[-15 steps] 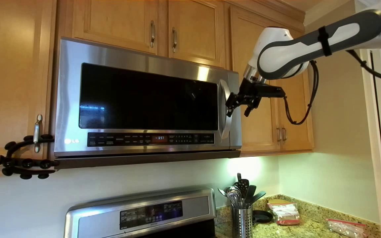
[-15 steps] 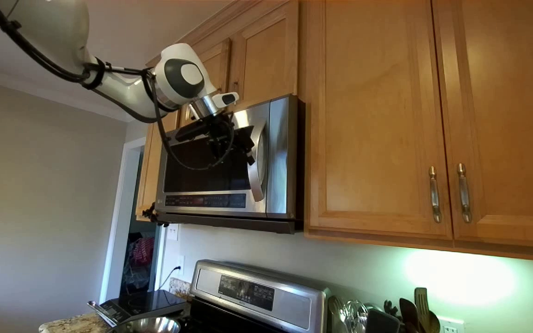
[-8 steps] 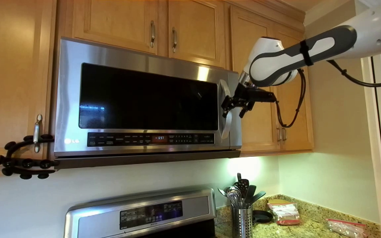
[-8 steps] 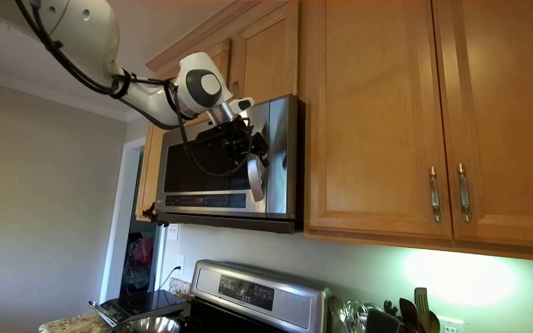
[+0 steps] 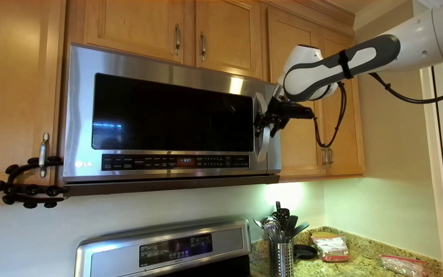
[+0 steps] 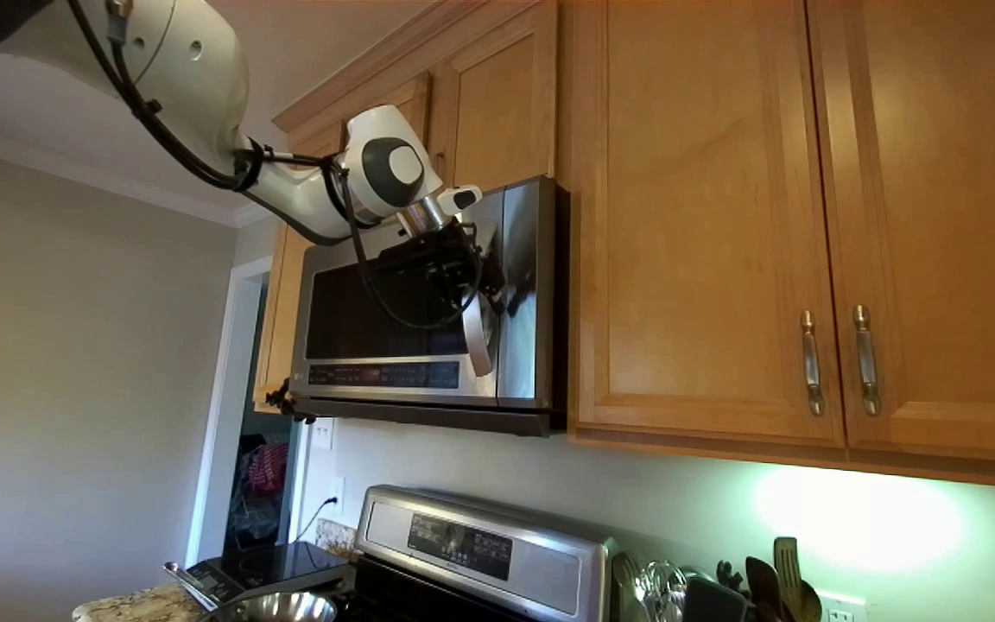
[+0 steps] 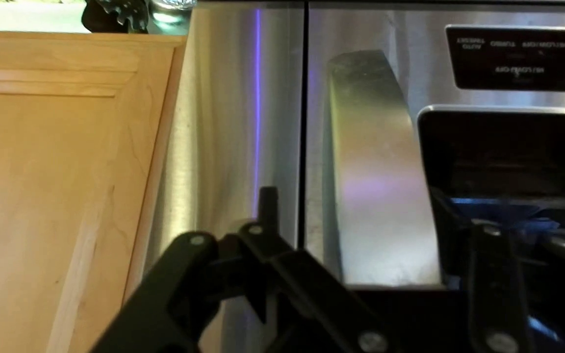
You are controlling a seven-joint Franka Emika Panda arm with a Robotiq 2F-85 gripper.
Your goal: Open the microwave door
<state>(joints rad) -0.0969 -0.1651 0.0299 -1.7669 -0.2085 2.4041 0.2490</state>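
Note:
The microwave door [image 5: 171,115], steel-framed with dark glass, is shut in both exterior views [image 6: 355,320]. Its curved steel handle [image 5: 262,150] stands on the door's right side; it also shows in the wrist view [image 7: 380,162], where the button text is upside down. My gripper [image 5: 265,131] is open at the handle's middle. In the wrist view, one finger is left of the handle and the other right of it, over the dark glass [image 7: 508,152]. Whether the fingers touch the handle is not clear. The gripper [image 6: 497,302] hides the handle's upper part in an exterior view.
Wooden cabinets [image 5: 229,38] are above and beside the microwave. A black suction-cup mount [image 5: 31,188] sits at its lower left corner. A steel stove panel [image 5: 164,250] and a utensil holder [image 5: 282,256] are below. A cable [image 5: 337,130] hangs from the arm.
The arm has moved toward the microwave, leftward in an exterior view. The gripper has gone from beside and in front of the handle to around it. The door has not moved.

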